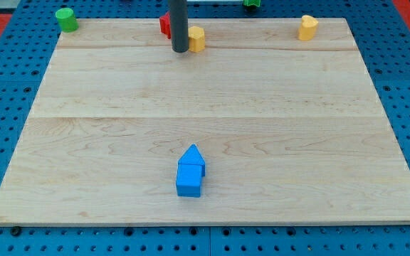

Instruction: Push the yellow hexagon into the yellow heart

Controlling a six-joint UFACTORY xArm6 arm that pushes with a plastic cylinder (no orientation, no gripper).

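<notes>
- Camera view: my tip (179, 50) sits touching the yellow hexagon (196, 39) on its left side, near the board's top edge.
- The yellow heart (307, 27) lies well apart toward the view's right.
- No jaws here, just the rod.
- The red block (164, 23) is mostly hidden, probably clear.
- I'd push rightward, steering slightly upward, centred on the hexagon.

A pale wooden board (212, 121) of joined planks fills most of the view under even light. A blue perforated surface (6, 85) surrounds it. Red patches show at 11 and 1 o'clock.
</notes>
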